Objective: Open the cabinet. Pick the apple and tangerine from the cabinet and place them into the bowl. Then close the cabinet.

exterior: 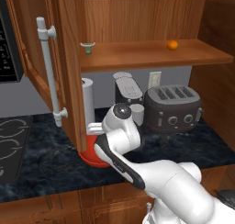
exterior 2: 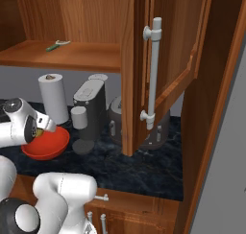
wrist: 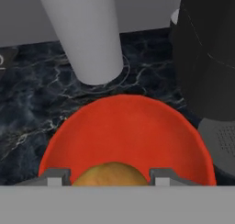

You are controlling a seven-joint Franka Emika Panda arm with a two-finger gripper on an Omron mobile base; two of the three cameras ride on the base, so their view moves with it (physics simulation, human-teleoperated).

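Note:
The cabinet (exterior: 156, 55) stands open, both doors swung out, the left door (exterior: 32, 44) and the right door (exterior 2: 168, 51). The orange tangerine (exterior: 172, 45) rests on the shelf, toward the right. My gripper (wrist: 109, 176) hovers low over the red bowl (wrist: 124, 131), shut on the yellow-green apple (wrist: 110, 173), which sits between the two fingertips. From the right base view the gripper (exterior 2: 41, 130) is at the bowl's (exterior 2: 45, 144) left rim with the apple (exterior 2: 38, 131) showing as a yellow patch. The bowl (exterior: 94, 158) is partly hidden behind the left door and my arm.
A paper towel roll (exterior: 87, 103) stands just behind the bowl. A grey coffee machine (exterior: 128, 92) and a dark toaster (exterior: 172, 106) are to its right. A small green item (exterior: 87, 46) lies on the shelf's left. A stove (exterior: 11, 145) is at the far left.

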